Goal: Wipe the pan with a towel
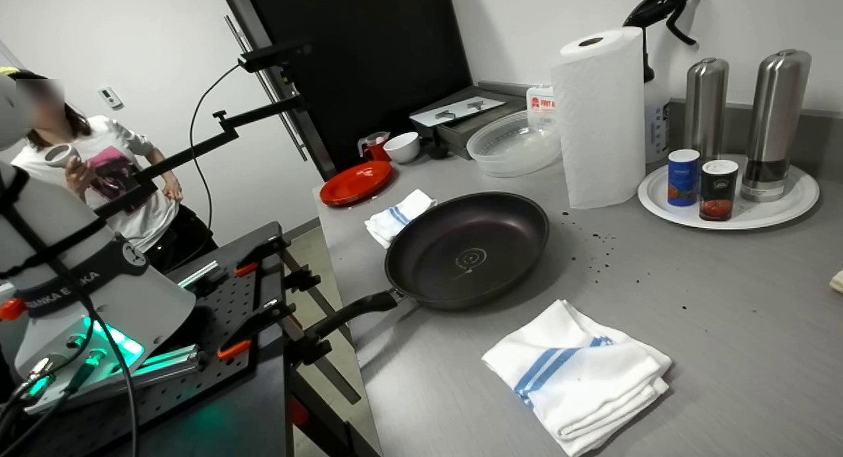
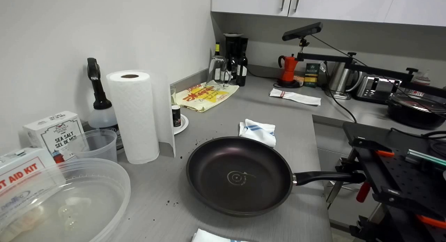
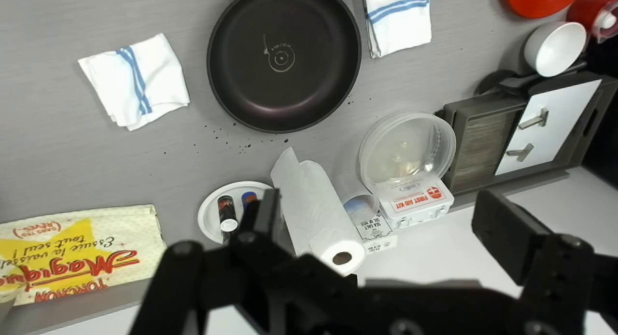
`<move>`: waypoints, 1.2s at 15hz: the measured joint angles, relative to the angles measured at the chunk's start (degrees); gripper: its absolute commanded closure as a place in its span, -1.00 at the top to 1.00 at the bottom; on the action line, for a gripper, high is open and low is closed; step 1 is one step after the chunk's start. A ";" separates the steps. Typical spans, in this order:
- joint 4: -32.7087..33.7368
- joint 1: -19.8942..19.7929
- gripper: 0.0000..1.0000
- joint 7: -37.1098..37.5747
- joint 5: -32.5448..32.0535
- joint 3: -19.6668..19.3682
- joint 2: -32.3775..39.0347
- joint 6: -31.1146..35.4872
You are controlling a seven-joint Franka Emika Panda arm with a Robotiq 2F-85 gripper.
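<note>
The black frying pan [image 1: 467,253] lies flat on the grey counter, handle past the edge; it also shows in an exterior view [image 2: 240,175] and the wrist view [image 3: 284,60]. A folded white towel with blue stripes [image 1: 579,378] lies beside it, also seen in an exterior view [image 2: 258,130] and the wrist view [image 3: 137,81]. A second such towel [image 1: 400,216] lies on the pan's opposite side, cut off in an exterior view [image 2: 216,236] and the wrist view [image 3: 398,21]. My gripper [image 3: 384,224] is open and empty, above the counter; neither exterior view shows it.
A paper-towel roll [image 1: 599,121] stands behind the pan. A white plate [image 1: 797,193] bears shakers and two tall mills. A clear tub [image 2: 104,196], a first aid kit [image 2: 28,179] and a red plate [image 1: 355,184] are nearby. Dark crumbs [image 1: 606,246] lie near the pan.
</note>
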 measured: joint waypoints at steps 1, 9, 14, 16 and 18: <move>-0.01 -0.05 1.00 0.00 0.00 0.02 0.00 0.00; -1.48 -1.81 1.00 -0.04 -0.54 0.08 3.56 5.36; -1.62 -4.35 1.00 -1.30 -1.65 -1.65 12.67 18.28; -1.59 -5.19 1.00 -2.81 -1.78 -2.84 17.36 24.80; -1.32 -5.62 1.00 -4.54 -1.75 -4.29 22.54 31.20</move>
